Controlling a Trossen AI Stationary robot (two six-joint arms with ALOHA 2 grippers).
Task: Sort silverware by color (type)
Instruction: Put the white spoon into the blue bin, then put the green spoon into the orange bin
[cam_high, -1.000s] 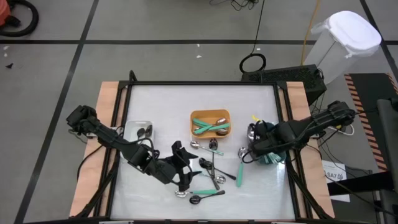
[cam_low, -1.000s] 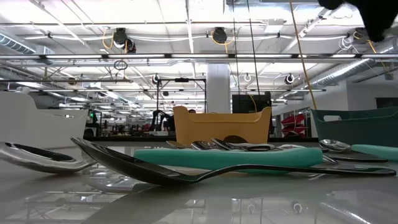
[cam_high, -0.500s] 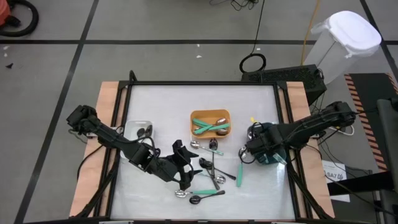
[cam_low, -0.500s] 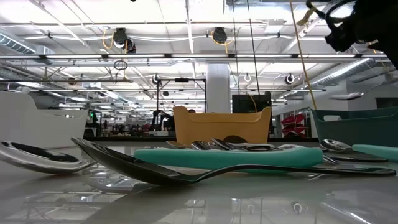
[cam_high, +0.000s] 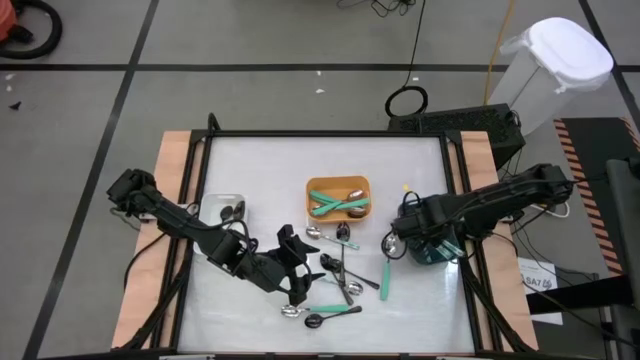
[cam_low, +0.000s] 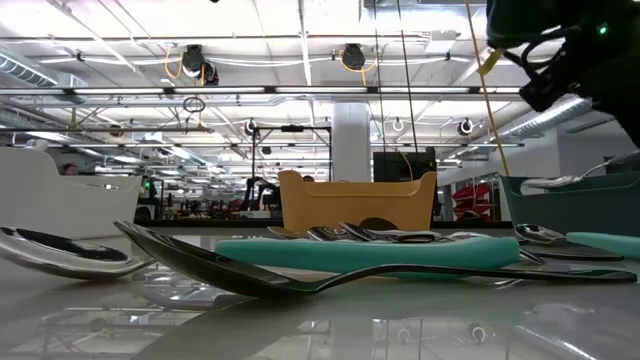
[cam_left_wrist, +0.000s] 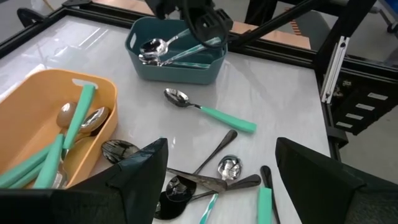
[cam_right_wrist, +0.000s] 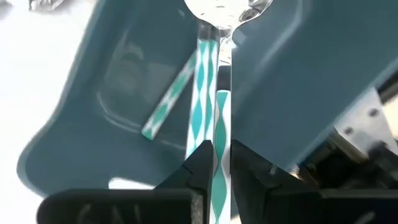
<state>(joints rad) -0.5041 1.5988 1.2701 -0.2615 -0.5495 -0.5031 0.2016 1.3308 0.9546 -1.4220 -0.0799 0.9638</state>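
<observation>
Silverware (cam_high: 340, 280) lies scattered just ahead of the left gripper (cam_high: 293, 268), its fingers spread and empty. Right gripper (cam_right_wrist: 214, 163) pinches a striped teal spoon (cam_right_wrist: 200, 93) over the dark teal bin (cam_right_wrist: 93, 124); next move, probably release it there.

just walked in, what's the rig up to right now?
Sorting silverware into bins. The right gripper is shut on a spoon with a teal-and-white patterned handle, holding it over the dark teal bin at the table's right edge. The left gripper hovers open above the loose silverware pile mid-table. The orange bin already holds teal-handled spoons.
</observation>
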